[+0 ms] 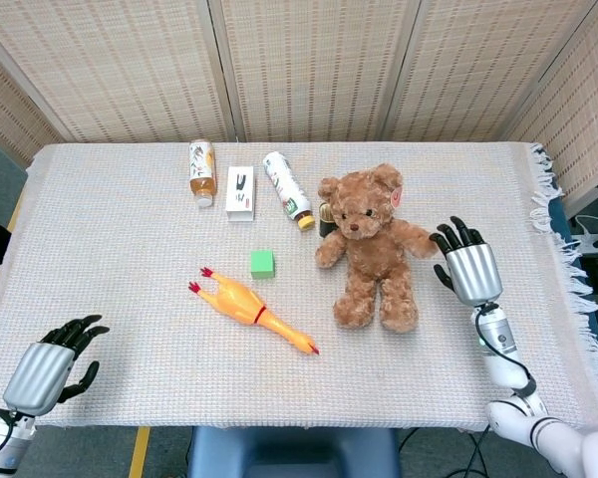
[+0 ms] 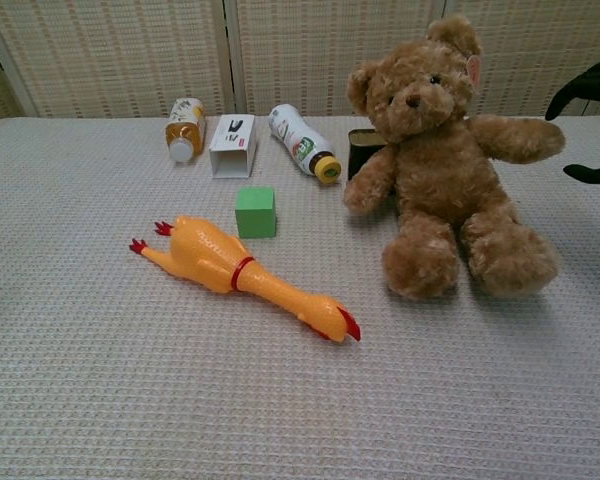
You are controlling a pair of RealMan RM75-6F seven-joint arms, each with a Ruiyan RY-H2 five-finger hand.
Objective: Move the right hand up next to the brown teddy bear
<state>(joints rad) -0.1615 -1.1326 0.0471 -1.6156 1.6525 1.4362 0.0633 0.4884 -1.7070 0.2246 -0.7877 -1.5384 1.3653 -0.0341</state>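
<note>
The brown teddy bear (image 1: pixel 372 247) sits upright on the table, right of centre, and shows large in the chest view (image 2: pixel 442 160). My right hand (image 1: pixel 465 269) hovers just right of the bear's outstretched arm, fingers spread and holding nothing; only its dark fingertips (image 2: pixel 592 85) enter the chest view at the right edge. My left hand (image 1: pixel 50 364) stays low at the table's near left corner, fingers apart and empty, far from the bear.
A yellow rubber chicken (image 1: pixel 251 311) lies left of the bear, with a green cube (image 1: pixel 262 263) above it. Two bottles (image 1: pixel 201 171) (image 1: pixel 287 188) and a white box (image 1: pixel 240 192) lie at the back. A dark tin (image 2: pixel 365 152) stands behind the bear. The cloth's fringed edge (image 1: pixel 553 214) runs along the right.
</note>
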